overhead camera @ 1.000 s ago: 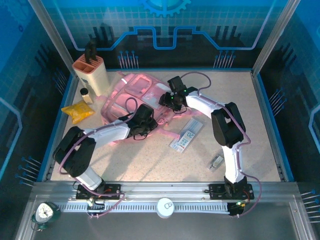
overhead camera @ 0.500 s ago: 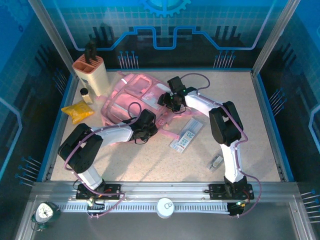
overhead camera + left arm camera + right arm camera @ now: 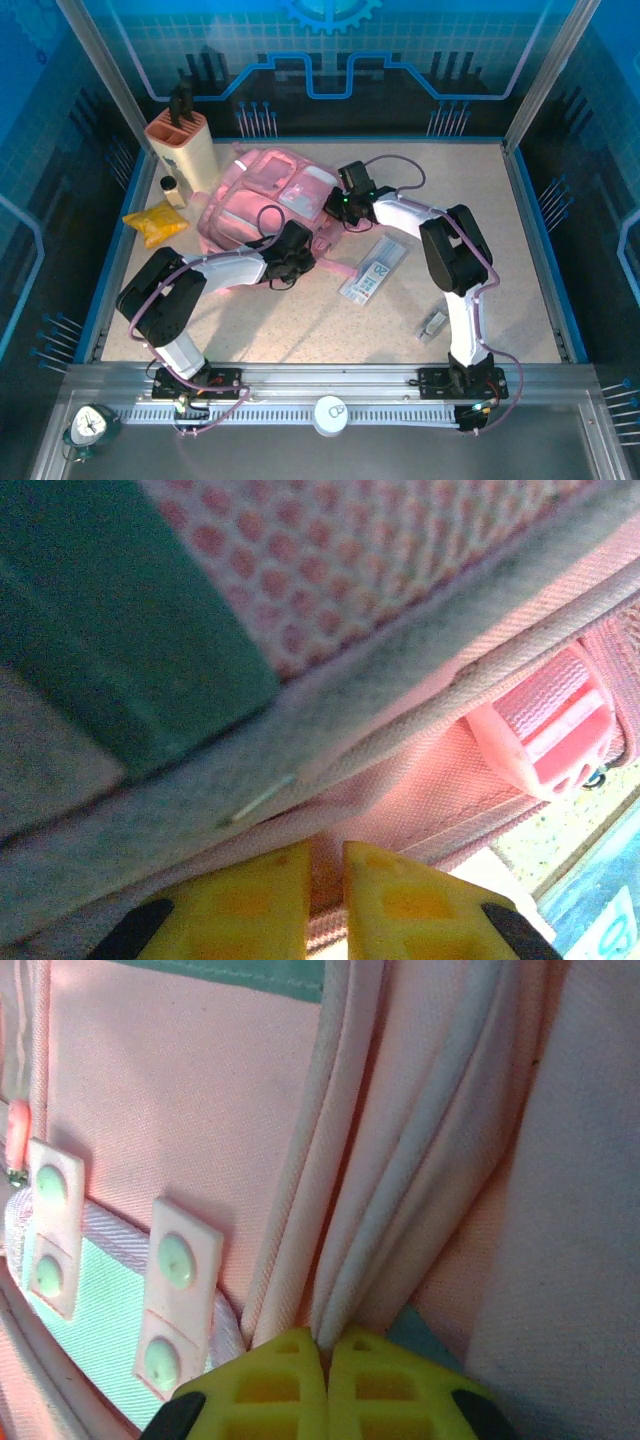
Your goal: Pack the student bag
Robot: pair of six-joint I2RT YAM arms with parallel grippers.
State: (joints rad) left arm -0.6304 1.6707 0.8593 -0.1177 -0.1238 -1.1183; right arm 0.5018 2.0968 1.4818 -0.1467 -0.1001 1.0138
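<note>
The student bag (image 3: pixel 262 196) is a large pink backpack lying flat at the table's back left. My left gripper (image 3: pixel 298 248) is at its near edge. In the left wrist view that gripper (image 3: pixel 327 855) has its yellow fingers slightly apart at a fold of pink fabric under the bag's seam, beside a pink strap buckle (image 3: pixel 545 735). My right gripper (image 3: pixel 337 207) is at the bag's right side. Seen from the right wrist, that gripper (image 3: pixel 325 1340) is shut on the bag's pale piping (image 3: pixel 400 1210), next to two riveted tabs (image 3: pixel 175 1300).
A beige knife block (image 3: pixel 182 142), a small bottle (image 3: pixel 172 190) and a yellow packet (image 3: pixel 155 224) stand left of the bag. A flat white and blue packet (image 3: pixel 372 270) lies right of the left gripper. A small pale item (image 3: pixel 432 324) lies near the right arm.
My right gripper has gone from half open to shut on the bag's trim. The bag's right side has shifted slightly. The left gripper has crept a little lower.
</note>
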